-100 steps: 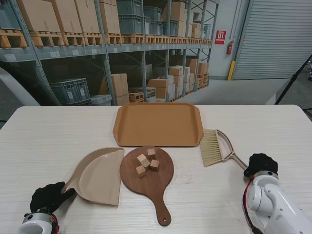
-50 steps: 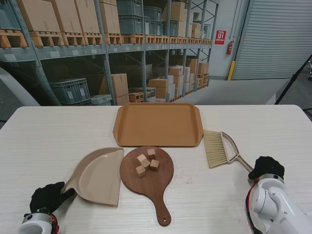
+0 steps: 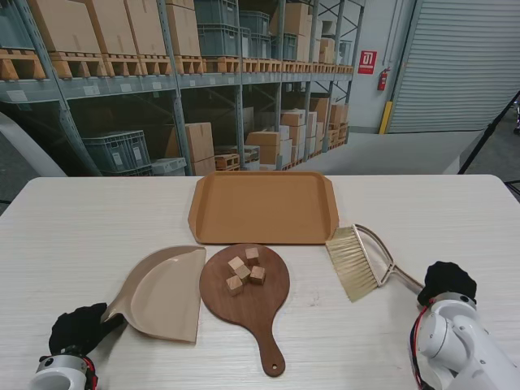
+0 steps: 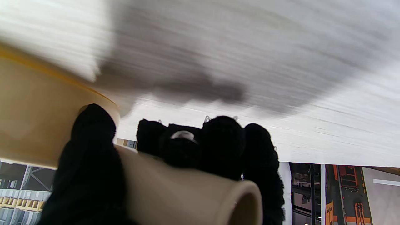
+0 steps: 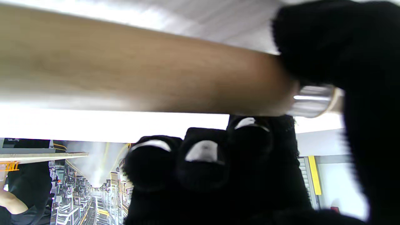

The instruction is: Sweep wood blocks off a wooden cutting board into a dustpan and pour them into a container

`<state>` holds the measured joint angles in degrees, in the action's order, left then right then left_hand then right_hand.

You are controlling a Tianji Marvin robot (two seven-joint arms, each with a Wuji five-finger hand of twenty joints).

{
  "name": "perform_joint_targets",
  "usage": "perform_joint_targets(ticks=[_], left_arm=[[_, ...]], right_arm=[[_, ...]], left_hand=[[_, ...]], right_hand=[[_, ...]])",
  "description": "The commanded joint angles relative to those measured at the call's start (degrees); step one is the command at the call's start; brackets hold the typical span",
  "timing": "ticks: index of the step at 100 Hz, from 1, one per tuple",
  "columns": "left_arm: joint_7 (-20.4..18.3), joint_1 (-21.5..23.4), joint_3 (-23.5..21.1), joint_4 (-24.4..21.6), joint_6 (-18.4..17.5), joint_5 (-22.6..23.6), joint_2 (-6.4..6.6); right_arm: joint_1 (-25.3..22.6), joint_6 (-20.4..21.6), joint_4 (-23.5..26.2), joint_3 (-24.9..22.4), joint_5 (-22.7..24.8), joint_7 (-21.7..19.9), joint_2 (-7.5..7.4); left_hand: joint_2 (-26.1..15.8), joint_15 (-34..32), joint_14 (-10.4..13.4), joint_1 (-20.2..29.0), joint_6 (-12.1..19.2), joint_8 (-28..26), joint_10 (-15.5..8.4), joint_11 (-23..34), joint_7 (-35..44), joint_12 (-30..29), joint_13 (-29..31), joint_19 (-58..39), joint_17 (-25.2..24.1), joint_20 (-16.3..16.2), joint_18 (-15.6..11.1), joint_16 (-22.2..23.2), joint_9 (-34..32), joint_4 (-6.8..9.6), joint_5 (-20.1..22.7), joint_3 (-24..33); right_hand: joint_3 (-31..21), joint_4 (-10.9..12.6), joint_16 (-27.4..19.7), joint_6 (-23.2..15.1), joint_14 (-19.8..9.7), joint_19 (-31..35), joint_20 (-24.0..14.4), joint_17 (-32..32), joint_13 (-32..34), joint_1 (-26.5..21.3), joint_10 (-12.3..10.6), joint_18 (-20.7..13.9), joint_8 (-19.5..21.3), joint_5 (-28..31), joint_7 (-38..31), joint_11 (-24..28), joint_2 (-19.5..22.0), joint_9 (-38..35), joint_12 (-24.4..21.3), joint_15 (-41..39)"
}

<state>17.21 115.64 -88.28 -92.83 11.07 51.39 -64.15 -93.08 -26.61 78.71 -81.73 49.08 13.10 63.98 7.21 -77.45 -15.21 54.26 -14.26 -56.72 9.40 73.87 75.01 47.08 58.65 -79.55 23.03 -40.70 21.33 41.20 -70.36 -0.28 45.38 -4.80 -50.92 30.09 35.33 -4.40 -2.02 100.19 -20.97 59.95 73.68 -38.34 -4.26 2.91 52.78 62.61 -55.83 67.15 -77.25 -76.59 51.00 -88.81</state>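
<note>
Several small wood blocks sit on the round dark cutting board at the table's middle. A beige dustpan lies against the board's left side; my left hand, in a black glove, is shut on its handle. My right hand is shut on the wooden handle of the hand brush, whose bristles lie tilted to the right of the board. The orange tray lies beyond the board.
Warehouse shelving with cartons and crates stands beyond the table's far edge. The cutting board's handle points toward me, between the two arms.
My right hand has drawn nearer to me and turned the brush; its head has swung left toward the cutting board and now lies tilted. The left hand and dustpan have not moved.
</note>
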Motion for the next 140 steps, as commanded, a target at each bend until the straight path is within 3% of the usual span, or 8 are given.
perform_joint_targets(ticks=[1, 41, 44, 45, 49, 61, 73, 140], left_arm=[[-1.0, 0.3, 0.0, 0.1, 0.1, -0.1, -0.23], [-0.8, 0.4, 0.0, 0.1, 0.3, -0.2, -0.28], [-0.8, 0.4, 0.0, 0.1, 0.3, -0.2, -0.28], [-0.8, 0.4, 0.0, 0.1, 0.4, -0.2, -0.28], [-0.8, 0.4, 0.0, 0.1, 0.4, -0.2, -0.29], [-0.7, 0.5, 0.0, 0.0, 0.4, -0.2, -0.30], [-0.8, 0.5, 0.0, 0.0, 0.4, -0.3, -0.30], [-0.5, 0.6, -0.2, 0.0, 0.3, -0.3, -0.35]], right_arm=[[-0.6, -0.1, 1.2, 0.0, -0.4, -0.3, 0.39], [-0.8, -0.6, 2.7, -0.1, -2.4, 0.4, 0.94], [-0.8, -0.7, 2.8, -0.1, -2.8, 0.6, 1.04], [-0.9, -0.7, 2.8, -0.2, -2.9, 0.6, 1.06], [-0.9, -0.6, 2.9, -0.2, -3.3, 0.9, 1.18], [-1.1, -0.2, 3.0, -0.5, -4.3, 1.3, 1.39], [-1.6, -0.2, 3.7, -0.8, -5.4, 1.2, 1.58], [-6.3, -5.4, 12.9, -4.8, -12.9, 1.6, 3.44]], left_hand=[[-10.4, -0.3, 3.8, 6.8, -0.7, -0.3, -2.8, 5.1, 3.5, 1.7, 2.7, -0.9, -0.7, -1.4, 0.0, 0.4, -4.4, 0.25, 5.3, 4.3], [-10.3, -0.3, 3.8, 6.9, -0.7, -0.2, -2.8, 5.1, 3.5, 1.6, 2.6, -0.9, -0.7, -1.4, -0.1, 0.4, -4.4, 0.25, 5.3, 4.3], [-10.3, -0.3, 3.8, 6.9, -0.7, -0.2, -2.8, 5.1, 3.5, 1.6, 2.6, -0.9, -0.7, -1.4, -0.1, 0.4, -4.4, 0.25, 5.3, 4.3], [-10.3, -0.3, 3.8, 6.8, -0.7, -0.2, -2.8, 5.1, 3.5, 1.6, 2.6, -0.9, -0.7, -1.4, -0.1, 0.4, -4.4, 0.24, 5.3, 4.3], [-10.4, -0.3, 3.8, 6.9, -0.7, -0.2, -2.8, 5.1, 3.5, 1.6, 2.6, -0.9, -0.7, -1.4, -0.1, 0.4, -4.4, 0.25, 5.3, 4.3], [-10.3, -0.3, 3.8, 6.9, -0.7, -0.2, -2.8, 5.1, 3.5, 1.6, 2.6, -0.9, -0.7, -1.4, 0.0, 0.4, -4.4, 0.25, 5.3, 4.3], [-10.3, -0.3, 3.8, 6.8, -0.7, -0.2, -2.8, 5.1, 3.5, 1.6, 2.7, -0.9, -0.7, -1.4, 0.0, 0.4, -4.4, 0.24, 5.3, 4.3], [-10.3, -0.2, 3.8, 6.8, -0.5, -0.1, -2.8, 5.1, 3.4, 1.6, 2.8, -0.9, -0.6, -1.4, 0.0, 0.3, -4.5, 0.22, 5.5, 4.3]], right_hand=[[-39.0, 4.4, 1.8, -12.1, -6.2, 14.5, -1.8, 3.3, 0.5, -22.0, 1.7, -12.3, 6.4, 13.1, -16.4, 1.6, 1.7, -6.2, 0.2, -5.6], [-39.0, 8.7, 2.6, -12.0, -7.0, 16.1, -2.6, 4.0, 0.5, -20.8, 1.7, -13.5, 6.6, 13.1, -16.3, 2.1, 3.9, -6.1, -0.1, -7.2], [-25.9, 31.5, 2.7, -12.0, -7.1, 16.2, -2.8, 4.1, 0.5, -21.9, 1.8, -13.6, 6.6, 13.1, -16.3, 2.3, 15.1, -6.1, -0.4, -7.4], [-23.6, 35.3, 2.7, -12.0, -7.1, 16.3, -2.9, 4.1, 0.5, -22.2, 1.8, -13.7, 6.6, 13.1, -16.3, 2.4, 16.9, -6.1, -0.5, -7.5], [-21.7, 39.2, 2.9, -12.0, -7.1, 16.6, -3.2, 4.3, 0.5, -22.1, 1.9, -13.8, 6.6, 13.1, -16.3, 2.5, 19.2, -6.1, -0.6, -7.8], [-21.6, 40.5, 3.5, -11.4, -6.6, 17.4, -4.2, 4.7, 0.4, -20.8, 2.8, -13.7, 6.5, 13.2, -16.3, 2.7, 22.5, -6.1, -0.9, -8.7], [-24.8, 37.5, 3.7, -10.8, -6.0, 17.7, -4.9, 5.0, 0.3, -17.0, 3.7, -13.2, 5.8, 13.3, -16.6, 2.8, 28.1, -6.1, -1.4, -9.1], [-20.2, 42.9, 4.4, -9.6, -5.1, 19.3, -4.7, 5.2, 0.1, -21.7, 4.7, -13.2, 6.0, 13.5, -18.2, 4.2, 22.4, -6.0, -1.0, -11.0]])
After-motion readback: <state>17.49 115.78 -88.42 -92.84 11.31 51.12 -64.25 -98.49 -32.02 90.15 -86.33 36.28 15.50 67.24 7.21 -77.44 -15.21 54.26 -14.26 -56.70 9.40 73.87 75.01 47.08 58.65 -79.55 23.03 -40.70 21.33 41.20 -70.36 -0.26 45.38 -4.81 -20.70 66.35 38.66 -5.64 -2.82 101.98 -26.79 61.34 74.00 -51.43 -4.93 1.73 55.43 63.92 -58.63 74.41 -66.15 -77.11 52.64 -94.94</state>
